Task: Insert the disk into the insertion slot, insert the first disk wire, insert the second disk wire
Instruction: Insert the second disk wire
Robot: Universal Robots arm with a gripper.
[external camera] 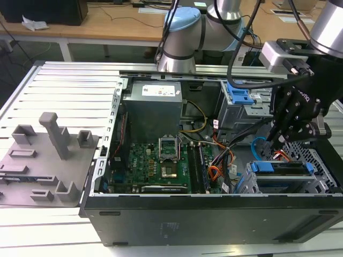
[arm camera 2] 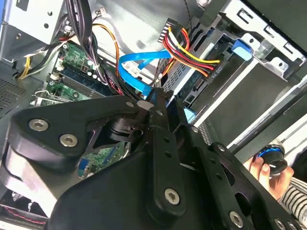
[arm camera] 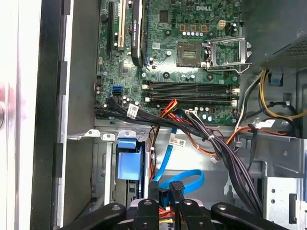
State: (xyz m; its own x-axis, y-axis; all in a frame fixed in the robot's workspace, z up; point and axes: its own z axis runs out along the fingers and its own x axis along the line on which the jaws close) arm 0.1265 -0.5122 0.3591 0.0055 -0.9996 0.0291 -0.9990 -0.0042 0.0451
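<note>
Above insertion slot [external camera: 315, 159], jaws nearly closed, pinching blue wire [arm camera 2: 144, 56] connector.

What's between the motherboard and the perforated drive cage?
Exterior view: a cable bundle of orange and black wires beside the motherboard, then a blue flat cable looping next to the drive cage.

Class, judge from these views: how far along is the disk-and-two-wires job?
Done: the disk sits in the insertion slot. In hand: the hand grips the blue wire at its plug. The red-yellow-black wire reaches the disk's rear; seating unclear. Left: the blue wire looks unplugged at the disk.
</note>
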